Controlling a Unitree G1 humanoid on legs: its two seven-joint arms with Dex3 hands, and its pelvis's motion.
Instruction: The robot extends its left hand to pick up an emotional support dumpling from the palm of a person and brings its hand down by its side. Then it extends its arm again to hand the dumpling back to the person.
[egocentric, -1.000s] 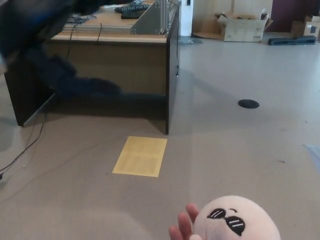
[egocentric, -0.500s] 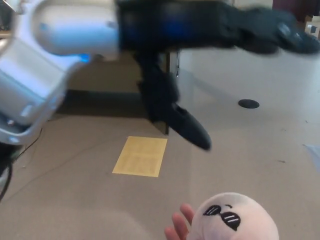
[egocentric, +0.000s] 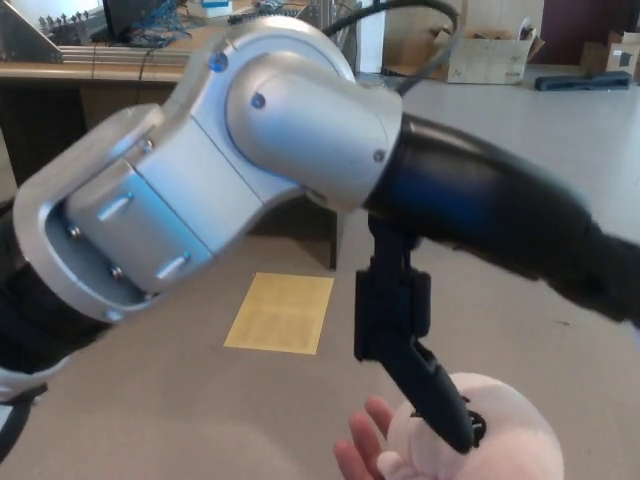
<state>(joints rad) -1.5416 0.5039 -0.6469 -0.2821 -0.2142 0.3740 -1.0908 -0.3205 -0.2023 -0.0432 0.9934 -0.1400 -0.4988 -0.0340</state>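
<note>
Head view: left hand (egocentric: 420, 350) thumb touching dumpling (egocentric: 500, 435).

Dumpling (egocentric: 505, 425): lower part cut off by the bottom edge; face mostly covered by a black finger (egocentric: 425, 375) of the left hand (egocentric: 480, 270).
Left hand: blurred where it runs to the right edge; its grip state cannot be read.
Person's hand (egocentric: 365, 450): only fingertips show; palm hidden under the dumpling and cut by the bottom edge.
Desk (egocentric: 60, 85): largely hidden behind the silver arm housing (egocentric: 220, 160).
Cardboard box (egocentric: 485, 55): partly hidden by a cable (egocentric: 410, 20).
</note>
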